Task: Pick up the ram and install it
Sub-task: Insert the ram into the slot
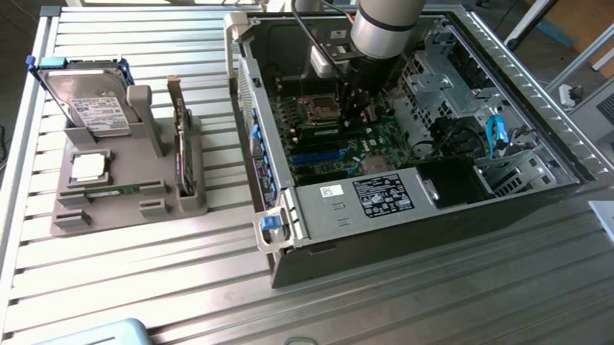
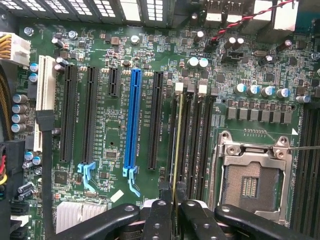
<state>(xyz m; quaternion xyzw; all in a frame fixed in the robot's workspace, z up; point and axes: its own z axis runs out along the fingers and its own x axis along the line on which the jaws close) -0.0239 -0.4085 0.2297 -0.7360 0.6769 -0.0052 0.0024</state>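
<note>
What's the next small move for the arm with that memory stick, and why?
Probably ease it straight down, gently. The gripper holds the memory stick edge-on, lined up along the black memory slots beside the empty processor socket; whether it is seated yet cannot be told.

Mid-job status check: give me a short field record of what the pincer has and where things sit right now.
pincer: shut on the ram, inside the open computer case
ram position: edge-on, lined up along the memory slots, between the black expansion slot and the processor socket
seated in slot: cannot tell
holder on the table: carries the hard drive, processor chip and expansion card
</note>
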